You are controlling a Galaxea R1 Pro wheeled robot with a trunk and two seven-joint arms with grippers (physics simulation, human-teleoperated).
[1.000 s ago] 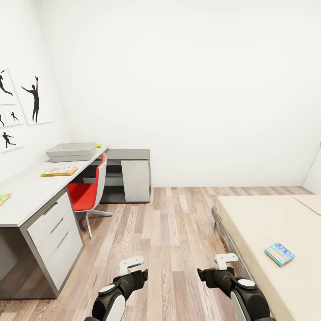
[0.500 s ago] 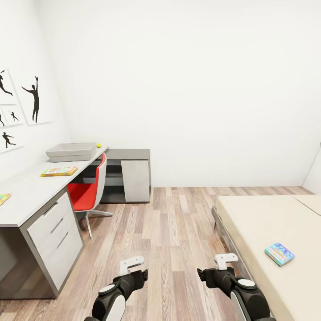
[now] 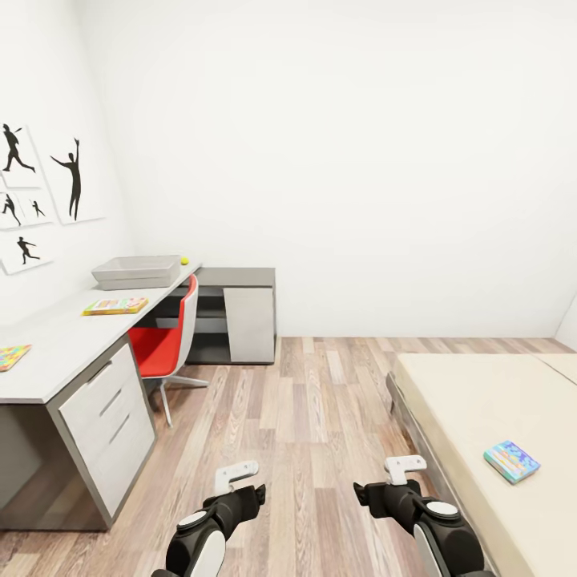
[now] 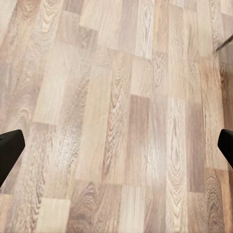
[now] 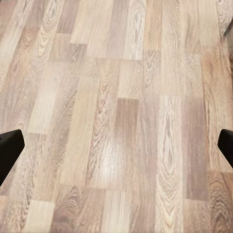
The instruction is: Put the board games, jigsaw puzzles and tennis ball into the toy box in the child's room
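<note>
The light grey toy box (image 3: 136, 272) stands at the far end of the table (image 3: 56, 340), with the tennis ball (image 3: 184, 260) just beyond its corner. A yellow-edged board game (image 3: 116, 305) lies mid-table, and a jigsaw puzzle (image 3: 11, 357) shows at the picture's left edge. A light blue board game (image 3: 512, 462) lies on the bed (image 3: 481, 393) at the right. My left gripper (image 3: 255, 494) and right gripper (image 3: 362, 492) hang low over the wood floor between table and bed. Both are open and hold nothing; dark fingertips (image 4: 9, 150) (image 5: 8, 148) show far apart at the wrist views' edges.
A red chair (image 3: 164, 336) is tucked at the table. A low dark-topped cabinet (image 3: 236, 308) stands against the far wall. Black silhouette pictures (image 3: 48, 188) hang on the left wall. Wood-plank floor (image 3: 304, 401) runs between table and bed.
The whole head view has shifted: table, chair and wall pictures now sit further right, so the camera has moved. Both arms keep their pose and both grippers stay open.
</note>
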